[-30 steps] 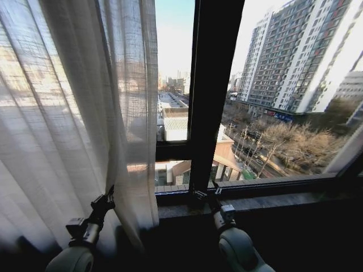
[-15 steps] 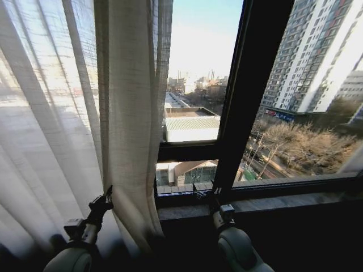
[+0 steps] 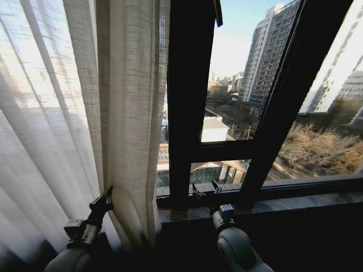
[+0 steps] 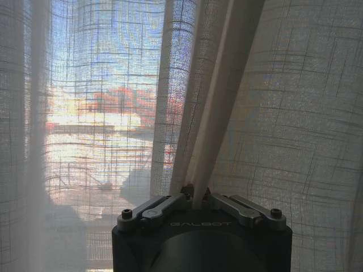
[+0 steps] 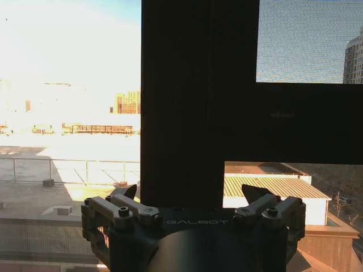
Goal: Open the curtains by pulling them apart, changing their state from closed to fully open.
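Observation:
A sheer cream panel of the curtains (image 3: 68,113) hangs over the left part of the window, its inner edge bunched in pleats beside a dark upright bar. My left gripper (image 3: 106,197) is low against that bunched edge. In the left wrist view the left gripper (image 4: 194,195) is shut on a narrow fold of the curtain fabric (image 4: 283,113). My right gripper (image 3: 204,188) hovers over the window sill, open, with nothing between its fingers. In the right wrist view the right gripper (image 5: 191,195) faces the dark frame, jaws spread wide.
Dark window frame bars (image 3: 190,85) cross the bare glass, one upright and one slanted to the right. A stone sill (image 3: 295,201) runs below them. City buildings and trees lie outside. The frame bar (image 5: 193,102) stands close ahead of the right gripper.
The window frame has shifted in the head view, so the camera has moved left along the window. The curtain's edge stays with my left gripper while another frame bar has come into view beside it.

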You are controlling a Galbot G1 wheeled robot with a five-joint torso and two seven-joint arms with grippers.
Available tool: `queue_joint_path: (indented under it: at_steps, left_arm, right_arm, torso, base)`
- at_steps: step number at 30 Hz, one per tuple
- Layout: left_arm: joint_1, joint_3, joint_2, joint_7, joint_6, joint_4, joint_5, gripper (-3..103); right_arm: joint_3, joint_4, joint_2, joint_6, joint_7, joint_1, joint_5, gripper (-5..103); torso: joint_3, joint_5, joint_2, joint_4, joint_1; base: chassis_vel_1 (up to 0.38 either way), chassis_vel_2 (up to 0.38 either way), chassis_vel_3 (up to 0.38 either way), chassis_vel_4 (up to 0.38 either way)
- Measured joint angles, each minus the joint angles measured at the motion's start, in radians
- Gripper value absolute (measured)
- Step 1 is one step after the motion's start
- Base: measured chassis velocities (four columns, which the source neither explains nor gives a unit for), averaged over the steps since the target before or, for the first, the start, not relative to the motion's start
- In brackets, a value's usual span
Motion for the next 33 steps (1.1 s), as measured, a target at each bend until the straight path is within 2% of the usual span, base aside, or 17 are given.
queue_joint_path:
  at_steps: [19,25,33]
  left_arm:
    - [0.016,-0.002,-0.023,-0.004,-0.004,-0.022,0.017,0]
    - [0.024,0.001,-0.031,-0.004,-0.009,-0.027,0.026,0]
    - [0.038,-0.008,-0.038,-0.007,-0.015,-0.039,0.03,0]
  right_arm:
    - [-0.009,0.013,-0.005,0.002,-0.001,-0.009,-0.003,100]
    - [-0.009,0.003,-0.007,0.045,-0.015,-0.012,-0.004,100]
    - [-0.019,0.0,-0.006,0.049,-0.019,-0.007,-0.004,100]
  torso:
    - [0.0,-0.0002,0.0,0.0,0.0]
    - [0.0,0.0002,0.0,0.0,0.0]
    - [0.0,-0.0007,0.0,0.0,0.0]
  base:
    - [0.355,0.355,-0.36,-0.358]
    - [0.342,0.34,-0.349,-0.358]
    - [0.162,0.15,-0.131,-0.142]
